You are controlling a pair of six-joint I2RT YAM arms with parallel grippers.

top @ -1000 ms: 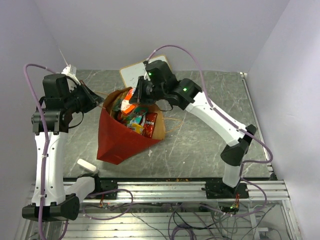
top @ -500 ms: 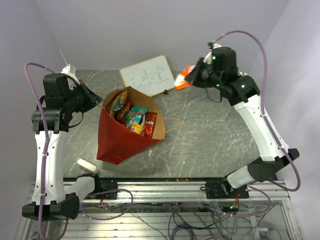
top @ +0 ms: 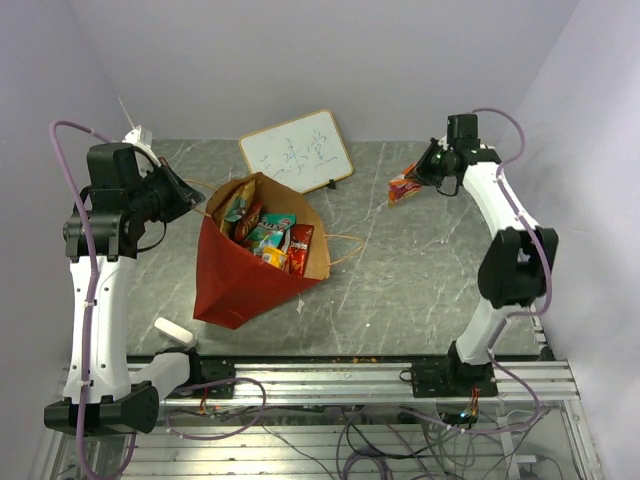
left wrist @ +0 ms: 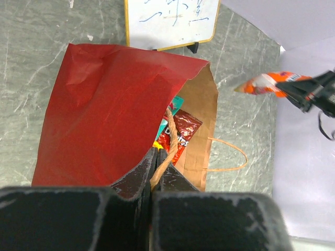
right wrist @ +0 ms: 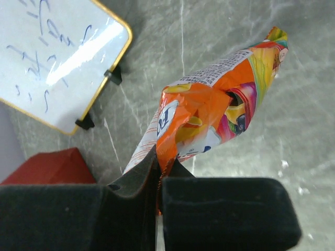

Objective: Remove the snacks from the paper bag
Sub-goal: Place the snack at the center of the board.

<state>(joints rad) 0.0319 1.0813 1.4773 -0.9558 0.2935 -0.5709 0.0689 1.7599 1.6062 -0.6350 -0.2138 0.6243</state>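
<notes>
So the paper bag [top: 240, 285] stands on the grey marbled table [top: 420, 290] with its mouth gaping, red outside and brown kraft inside. The left gripper [left wrist: 157, 157] is at the bag's left rim, jaws clamped right down on one thin loop handle out away from the edge, so that side of the bag is held. The other loop handle [top: 345, 245] flops out on the bag's right side. Most of the snacks [top: 272, 238] sit inside the bag: a dark red packet against the right wall, plus teal, yellow and orange ones bunched beside it. One orange packet [right wrist: 209, 112] is out, well off to the right of the bag and a bit behind it. The right gripper [right wrist: 158, 170] has its jaws squeezed tight on that packet's crimped end, and the rest dangles over the table. A white framed writing board [top: 297, 150] with blue scribbles stands just behind the bag, leaning back.
</notes>
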